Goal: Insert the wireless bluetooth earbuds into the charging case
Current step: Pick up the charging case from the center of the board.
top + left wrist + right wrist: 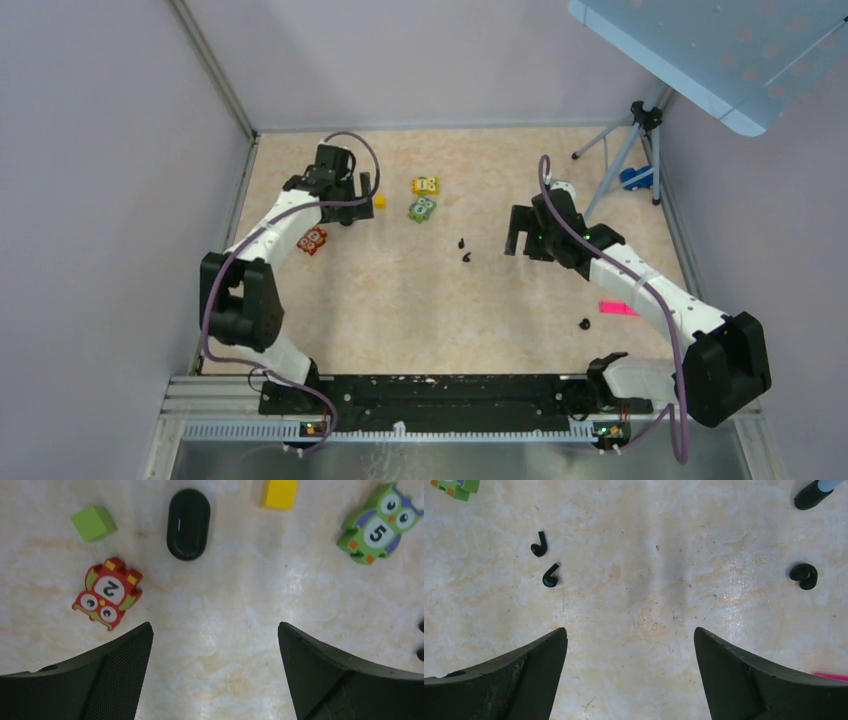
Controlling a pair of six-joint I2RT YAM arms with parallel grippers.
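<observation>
- Well, my left gripper [214, 629] and right gripper [629, 631] both stood wide open, nothing held.
- Charging case [188, 524] lay top centre of the left wrist view, apparently shut; earbuds [539, 545] lay upper left of the right wrist view.
- Risks: tiny buds could skid out of a pinch. The black curl [804, 575] at right could be mistaken for one. The red owl block [107, 592] near the case might get knocked.
- Beige marbled tabletop [420, 320], lilac walls, tripod [630, 140] upper right.
</observation>
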